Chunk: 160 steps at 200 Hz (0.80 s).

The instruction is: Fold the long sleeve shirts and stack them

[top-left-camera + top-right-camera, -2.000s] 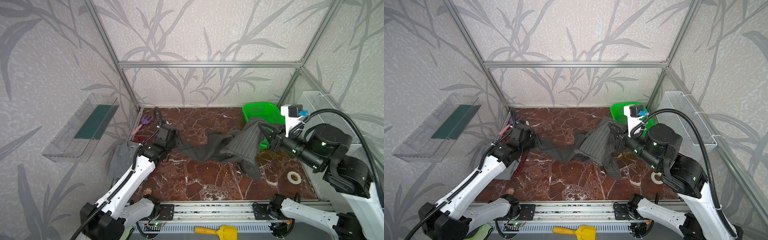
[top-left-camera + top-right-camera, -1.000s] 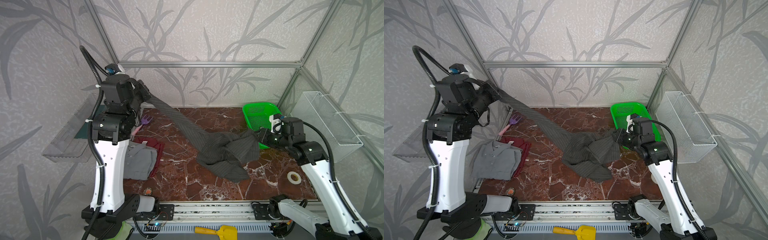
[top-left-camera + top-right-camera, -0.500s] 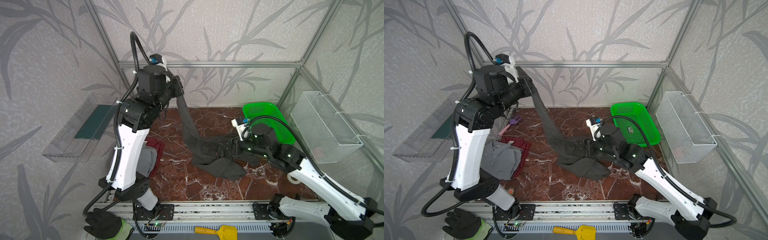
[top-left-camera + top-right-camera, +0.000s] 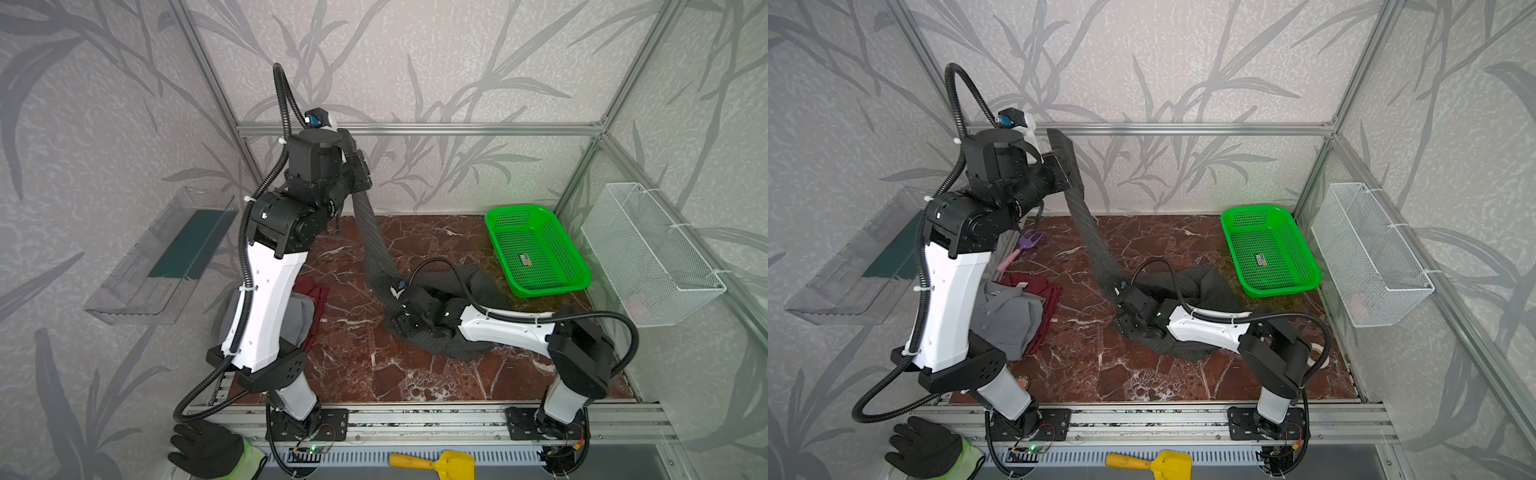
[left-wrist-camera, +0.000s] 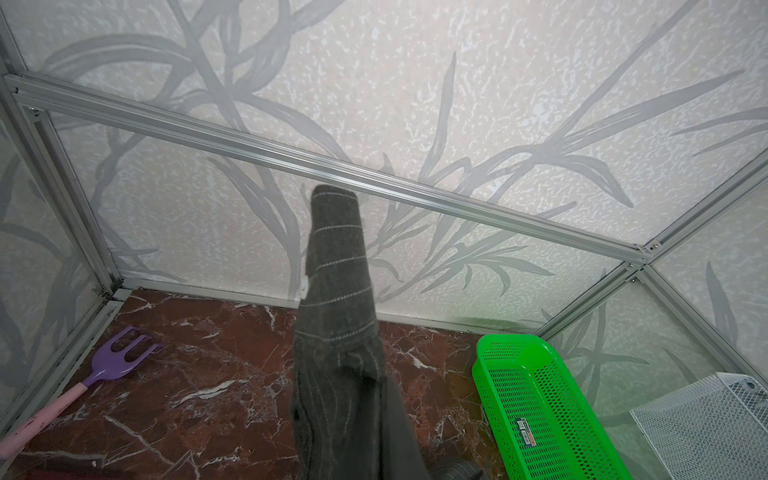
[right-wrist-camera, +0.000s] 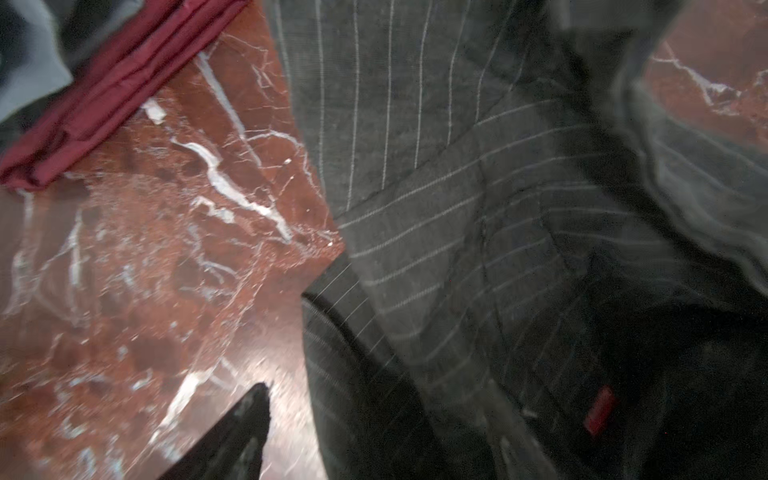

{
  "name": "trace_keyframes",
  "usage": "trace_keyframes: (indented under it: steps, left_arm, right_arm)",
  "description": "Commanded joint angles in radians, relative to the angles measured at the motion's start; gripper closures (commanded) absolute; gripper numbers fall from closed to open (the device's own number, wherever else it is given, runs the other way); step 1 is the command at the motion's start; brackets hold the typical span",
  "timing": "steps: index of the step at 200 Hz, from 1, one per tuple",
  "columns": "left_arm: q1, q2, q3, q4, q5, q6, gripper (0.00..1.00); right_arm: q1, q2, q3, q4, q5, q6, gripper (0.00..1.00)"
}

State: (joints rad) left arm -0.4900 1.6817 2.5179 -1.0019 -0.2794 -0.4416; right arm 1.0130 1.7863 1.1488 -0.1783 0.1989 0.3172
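Grey shirt [image 4: 1011, 316] stacked on dark red shirt [image 4: 1045, 291]. Pinstriped shirt [image 4: 1204, 282] not yet folded. Left hand [image 4: 1065, 160] clamps its sleeve aloft; right hand [image 4: 1124, 325], jaws apart, over it.

This was a robot lab test cell. An aluminium frame [image 4: 415, 129] boxed in a red marble-patterned tabletop [image 4: 353, 374], with leaf-print panels [image 4: 457, 62] serving as walls. A left arm [image 4: 266, 291] and a right arm [image 4: 507, 332], white and black with trailing cables, were bolted to a slotted metal rail [image 4: 415, 419] along the front edge.
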Motion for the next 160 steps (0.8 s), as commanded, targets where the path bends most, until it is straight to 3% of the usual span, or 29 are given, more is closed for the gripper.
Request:
trace_keyframes:
  steps: [1, 23, 41, 52, 83, 112, 160]
  left_arm:
    - [-0.002, -0.039, -0.017, -0.018, -0.039, 0.009, 1.0]
    - [-0.002, -0.056, -0.056, -0.007, -0.053, 0.015, 1.0]
    - [-0.002, -0.076, -0.1, 0.012, -0.071, 0.032, 1.0]
    - [-0.001, -0.086, -0.127, 0.015, -0.095, 0.05, 1.0]
    - [0.009, -0.143, -0.283, 0.089, -0.179, 0.119, 1.0]
    - [0.054, -0.172, -0.378, 0.139, -0.197, 0.144, 1.0]
    - [0.158, -0.143, -0.367, 0.128, -0.149, 0.132, 1.0]
  right_arm:
    - [0.0, 0.071, 0.063, 0.058, 0.148, -0.039, 0.2]
    - [0.0, 0.133, 0.097, 0.066, 0.18, -0.082, 0.27]
    - [-0.001, 0.148, 0.108, 0.067, 0.171, -0.102, 0.54]
    - [-0.002, 0.126, 0.105, 0.062, 0.178, -0.107, 0.75]
    - [-0.006, -0.055, 0.102, 0.042, 0.114, -0.138, 1.0]
    - [-0.016, -0.276, 0.161, -0.021, 0.007, -0.174, 1.0]
    - [-0.053, -0.506, 0.336, -0.199, -0.182, -0.176, 1.0]
